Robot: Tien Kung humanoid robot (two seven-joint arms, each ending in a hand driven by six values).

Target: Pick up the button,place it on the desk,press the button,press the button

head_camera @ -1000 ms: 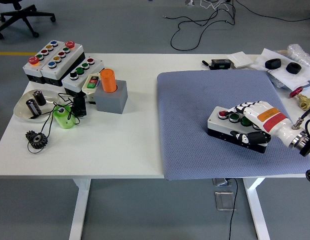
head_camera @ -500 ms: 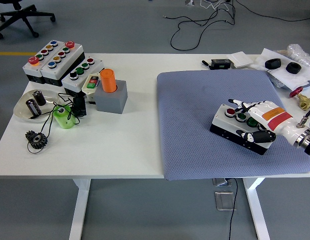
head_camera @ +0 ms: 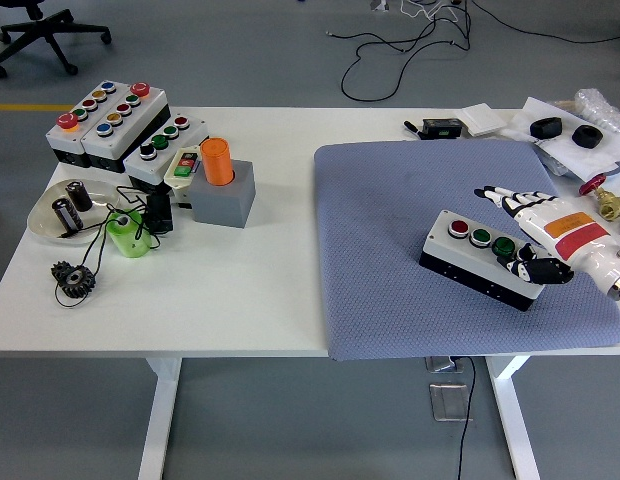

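Our button box (head_camera: 482, 268) lies on the grey mat (head_camera: 390, 250) on the right half of the tabletop (head_camera: 250, 290), its four buttons in a row on the top face: a red button (head_camera: 458, 228) at the far left end, then two green ones and one more. So we judge the placing done and the presses not yet made. The main risk we see is the box sliding or turning on the mat when we push down, since nothing braces it and it sits askew to the tabletop's edge; a press that lands off-centre or comes in at a slant from the right would shove it rather than work the switch. A second risk is hitting two buttons at once, because they stand close together and our fingers are broad. Our right hand (head_camera: 545, 235) comes in from the right edge and sits at the box's right end, palm roughly down, the wrist running off the frame. Its fingers (head_camera: 505, 195) are spread and extended just beyond the box's far edge, gripping nothing, while the thumb (head_camera: 545, 268) curls near the box's right end; we cannot tell whether it touches. Our left hand is out of sight.
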